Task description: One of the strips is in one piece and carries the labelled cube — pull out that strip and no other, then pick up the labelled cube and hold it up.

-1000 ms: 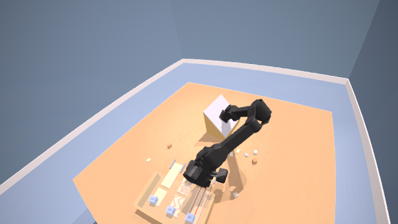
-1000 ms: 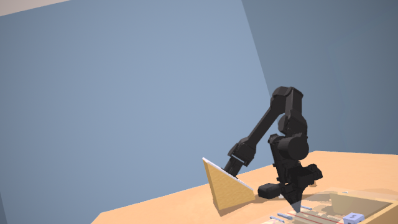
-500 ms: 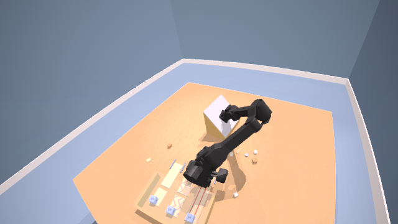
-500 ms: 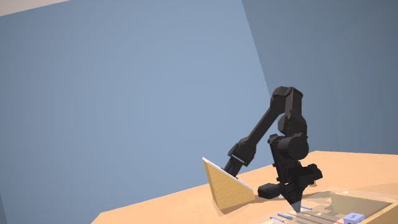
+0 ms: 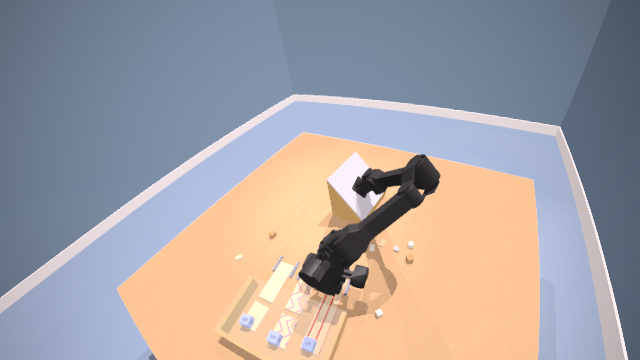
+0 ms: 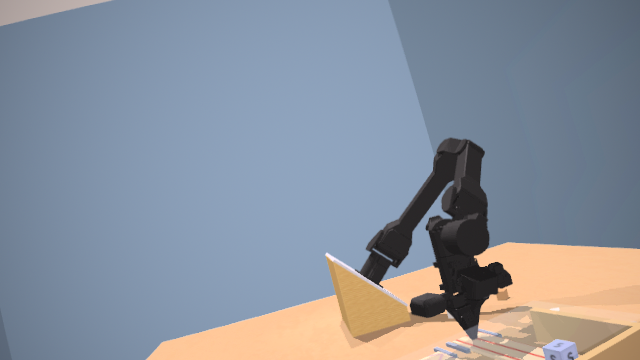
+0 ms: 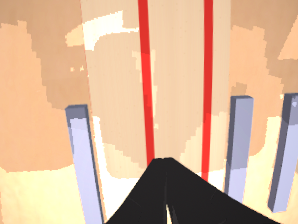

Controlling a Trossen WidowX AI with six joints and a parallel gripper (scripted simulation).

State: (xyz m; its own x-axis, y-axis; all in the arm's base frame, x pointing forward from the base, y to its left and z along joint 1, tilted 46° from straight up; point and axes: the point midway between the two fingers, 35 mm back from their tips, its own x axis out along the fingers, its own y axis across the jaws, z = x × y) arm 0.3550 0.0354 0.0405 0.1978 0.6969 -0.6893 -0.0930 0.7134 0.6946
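Note:
The red-lined strip (image 5: 320,320) (image 6: 502,347) (image 7: 176,75) looks unbroken where it shows. A pale blue cube (image 5: 308,344) (image 6: 560,349) sits at its far end, with an S readable in the exterior view. The zigzag strip (image 5: 298,301) shows a gap, with a cube (image 5: 274,338) beside its far piece. The plain cream strip (image 5: 276,283) is also in two pieces, with a cube (image 5: 246,321) by its far piece. My gripper (image 6: 473,338) (image 7: 162,167) is shut and empty, pointing down at the red-lined strip. Whether its tips touch the strip I cannot tell.
Low blue-grey rails (image 7: 84,165) (image 7: 240,145) flank the red-lined strip. A tray with wooden walls (image 5: 239,306) and a see-through cover surrounds the cubes. A white-topped wedge (image 5: 345,175) (image 6: 372,305) stands behind, with another black arm part over it. Small blocks (image 5: 410,258) (image 5: 272,234) lie around.

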